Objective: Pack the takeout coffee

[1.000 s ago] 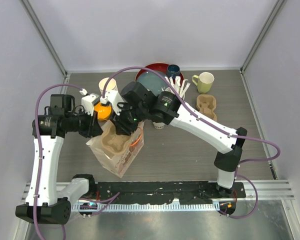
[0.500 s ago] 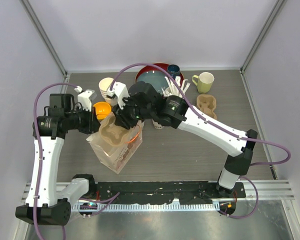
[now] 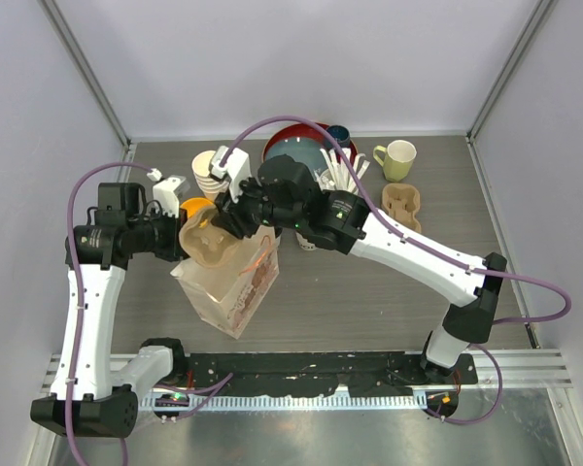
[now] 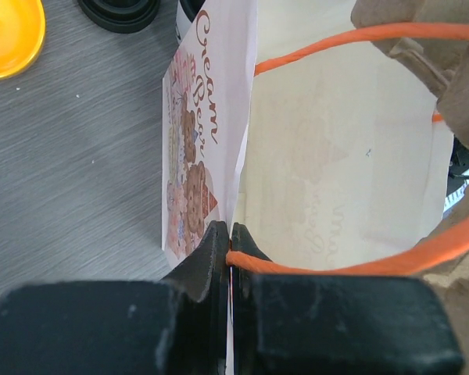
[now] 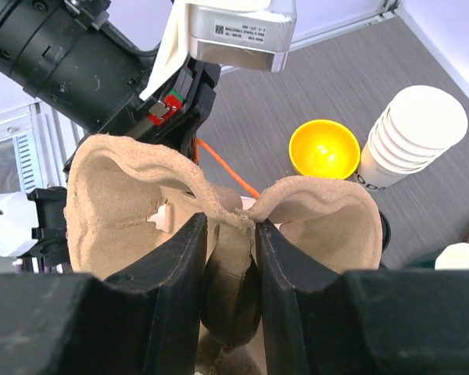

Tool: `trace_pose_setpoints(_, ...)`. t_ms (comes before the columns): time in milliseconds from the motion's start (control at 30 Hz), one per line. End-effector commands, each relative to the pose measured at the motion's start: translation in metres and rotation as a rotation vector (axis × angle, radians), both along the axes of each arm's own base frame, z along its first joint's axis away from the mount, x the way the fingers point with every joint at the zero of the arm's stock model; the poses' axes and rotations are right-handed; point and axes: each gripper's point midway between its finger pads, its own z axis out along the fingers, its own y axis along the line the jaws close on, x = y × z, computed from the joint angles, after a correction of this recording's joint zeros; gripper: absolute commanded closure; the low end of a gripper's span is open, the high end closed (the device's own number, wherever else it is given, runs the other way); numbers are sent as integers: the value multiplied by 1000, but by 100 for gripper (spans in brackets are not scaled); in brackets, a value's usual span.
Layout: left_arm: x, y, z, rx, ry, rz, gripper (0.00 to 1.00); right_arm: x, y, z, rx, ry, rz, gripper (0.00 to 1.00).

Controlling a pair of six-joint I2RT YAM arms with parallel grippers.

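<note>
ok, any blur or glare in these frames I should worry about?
Left wrist: the left gripper is soft along the bottom edge, too near the lens; the print on the paper bag is sharp. Right wrist: the right gripper is slightly soft, the cup carrier crisp. Top external: even light, faint shadows on the table, no glare.

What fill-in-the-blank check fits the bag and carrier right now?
The pulp carrier is clamped in the ____ arm's jaws.
The left gripper is shut on the paper bag, whose rope handle is ____.
With the spare carrier beside the mug, the top view shows ____ carriers.
Missing: right; orange; two.
</note>
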Motion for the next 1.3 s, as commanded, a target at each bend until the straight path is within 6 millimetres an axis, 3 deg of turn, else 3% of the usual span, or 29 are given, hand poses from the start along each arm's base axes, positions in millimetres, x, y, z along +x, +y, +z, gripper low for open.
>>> trace_pose_setpoints(0, 2, -7, 6, -31, -25, -34, 100, 1, 9, 25, 79, -84, 36, 99)
trace_pose_setpoints(133, 4, -8, 7, -41, -26, -24, 100, -7, 19, -13, 21, 2, 79, 99)
trace_pose_setpoints(267, 6, -7, 6, -36, -27, -15, 100, -18, 23, -38, 12, 67, 117, 99)
trace_pose_setpoints(433, 9, -5, 9, -32, -37, 4, 100, -9, 12, -74, -71, 74, 52, 99)
trace_pose_setpoints(567, 10, -6, 13, -40, -48, 8, 100, -4, 2, -116, -187, 83, 22, 99)
trace_pose_setpoints(800, 15, 1, 11, -13, -56, 51, 100, -9, -6, -141, -282, 117, 14, 99)
trace_pose_setpoints(933, 27, 14, 8, 41, -82, 125, 100, -18, -8, -140, -303, 84, 9, 99)
trace_pose_setpoints(1000, 27, 10, 11, 6, -69, 137, 100, -17, -10, -142, -313, 89, -3, 99)
trace_pose_setpoints(1133, 23, 3, 18, -32, -65, 124, 100, -10, -16, -167, -418, 133, -88, 99)
trace_pose_setpoints(1267, 21, 4, 10, -35, -43, 138, 100, -22, -17, -194, -517, 106, -89, 99)
